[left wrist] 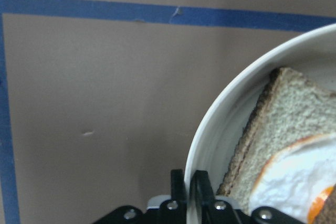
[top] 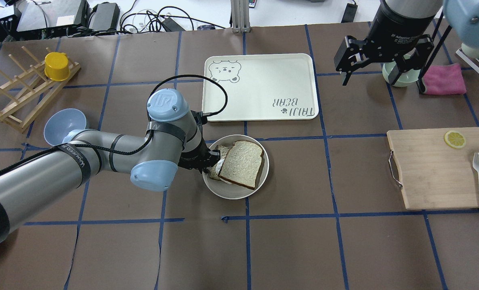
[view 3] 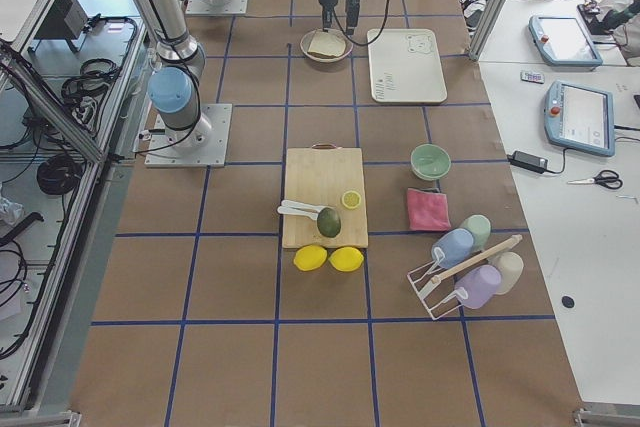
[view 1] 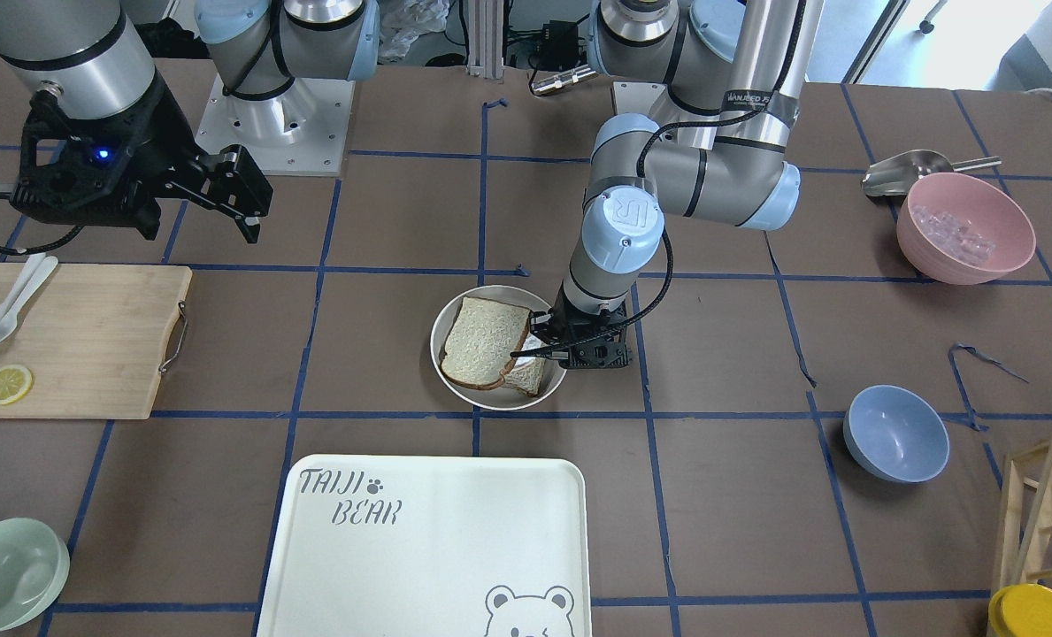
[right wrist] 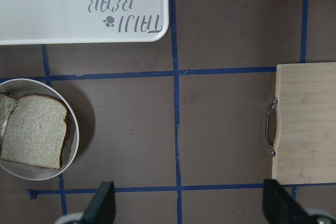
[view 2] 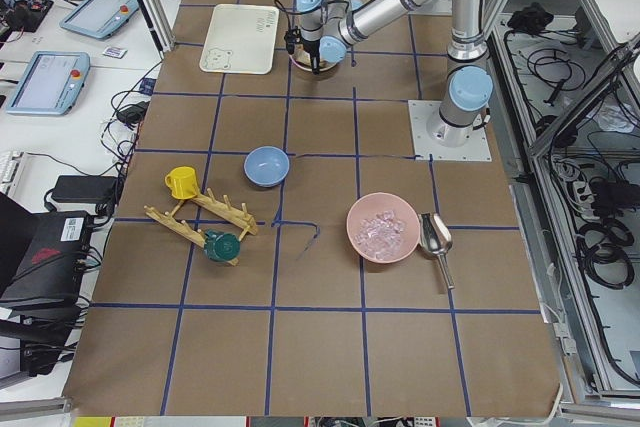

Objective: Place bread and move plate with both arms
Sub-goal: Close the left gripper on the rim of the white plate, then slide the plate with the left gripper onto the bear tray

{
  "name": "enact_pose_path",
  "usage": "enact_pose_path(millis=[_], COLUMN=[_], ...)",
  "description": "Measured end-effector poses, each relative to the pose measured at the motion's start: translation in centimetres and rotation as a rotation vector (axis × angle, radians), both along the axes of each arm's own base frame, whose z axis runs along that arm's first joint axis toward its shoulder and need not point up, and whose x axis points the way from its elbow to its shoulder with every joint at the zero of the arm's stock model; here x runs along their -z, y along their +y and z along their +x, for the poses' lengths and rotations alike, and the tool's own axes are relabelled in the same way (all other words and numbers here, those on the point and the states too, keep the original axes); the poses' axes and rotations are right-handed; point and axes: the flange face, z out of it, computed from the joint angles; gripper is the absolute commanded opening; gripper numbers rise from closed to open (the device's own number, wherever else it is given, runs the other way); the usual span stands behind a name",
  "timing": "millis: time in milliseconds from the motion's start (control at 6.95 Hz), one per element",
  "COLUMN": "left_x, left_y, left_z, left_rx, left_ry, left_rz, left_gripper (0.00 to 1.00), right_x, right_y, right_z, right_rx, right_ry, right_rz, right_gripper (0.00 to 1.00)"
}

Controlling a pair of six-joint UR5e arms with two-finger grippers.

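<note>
Overhead exterior: found the plate (top: pixel 231 196) mid-bench, just short of the tray (top: pixel 259 68), with the bread (top: pixel 242 163) flat on it and overlapping the egg slice (top: pixel 219 155). Found the left gripper (top: pixel 211 158) low at the rim on the plate's left side. Checked this in the left wrist view: jaws drawn almost together, rim pinched between them, egg slice's crust just inward of the grip. Saw the right gripper (top: pixel 381 85) high over the bench's far right part, well apart from the plate, jaws spread wide and holding nothing.

Judged the bread placed and the plate move in hand, with only one arm engaged. Put the plate leftward of, nearer the robot than and well below the right jaws, with its free rim, opposite the left grip, turned toward the board (top: pixel 436 169). Would need a descent and a crossing to that open edge for a two-arm carry. Noted no long axis on a round plate, only the line from held rim to free rim, roughly along the bench's length. Placed the tray just beyond the plate, away from the robot.
</note>
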Motion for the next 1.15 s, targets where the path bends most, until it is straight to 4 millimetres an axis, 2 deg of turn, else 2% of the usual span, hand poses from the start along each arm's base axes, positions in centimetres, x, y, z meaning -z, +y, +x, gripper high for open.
enact_pose_path(millis=[576,1151], left_x=[-3.5,-5.6], left_y=[-2.1,-4.0], left_z=[-0.5,-0.5], left_rx=[-0.006,-0.033], left_ry=[0.054,0.14], left_rz=[-0.084,-0.117], left_gripper=[0.0,0.0], right_x=[0.0,0.1], right_y=[0.0,0.0], right_z=[0.1,0.0], right_rx=[0.0,0.003], right_ry=[0.0,0.0], right_rz=[-0.006,-0.001], right_gripper=[1.0,1.0])
